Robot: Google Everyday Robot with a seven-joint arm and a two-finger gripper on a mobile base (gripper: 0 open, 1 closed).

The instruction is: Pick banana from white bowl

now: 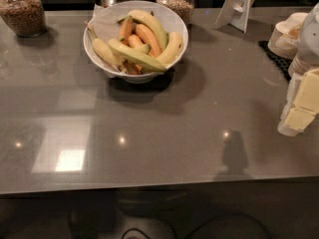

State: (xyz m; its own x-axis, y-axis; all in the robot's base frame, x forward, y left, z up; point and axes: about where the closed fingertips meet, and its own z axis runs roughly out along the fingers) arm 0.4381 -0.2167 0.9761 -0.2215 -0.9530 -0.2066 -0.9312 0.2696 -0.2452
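One greenish banana [135,57] lay at front of white bowl [181,25]. Gripper [302,108] sat far right, well apart. It was fully open.

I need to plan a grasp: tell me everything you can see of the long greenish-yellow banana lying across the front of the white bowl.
The banana is long and gently curved, with a dull greenish-yellow peel. It lies on top of the pile, slanting from upper left to lower right along the front of the white bowl, its right tip near the rim. It rests on the other bananas. The gripper is far from it, at the right edge of the counter.
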